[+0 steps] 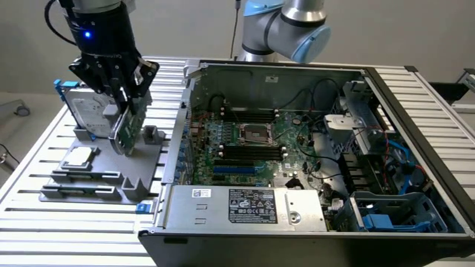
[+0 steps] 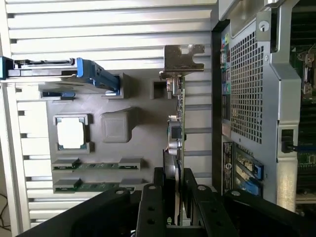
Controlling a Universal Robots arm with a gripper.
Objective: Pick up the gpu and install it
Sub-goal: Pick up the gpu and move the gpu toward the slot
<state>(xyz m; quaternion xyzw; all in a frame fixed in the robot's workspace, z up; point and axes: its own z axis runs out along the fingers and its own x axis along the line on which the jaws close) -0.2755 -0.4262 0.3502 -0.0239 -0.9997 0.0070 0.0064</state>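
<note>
Clamping the gpu (image 1: 126, 132) by its top edge, the gripper (image 1: 122, 100) holds it upright, likely for slotting; computer case (image 1: 275, 83) at three o'clock.

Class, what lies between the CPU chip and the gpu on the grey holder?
A raised grey block of the holder, seen in the wrist view.

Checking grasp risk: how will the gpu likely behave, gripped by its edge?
The gpu is probably stiff: a flat board hanging straight below the hand. Gripped along one thin edge, it could pivot or slip. Its exposed green circuit face looks fragile against knocks.
</note>
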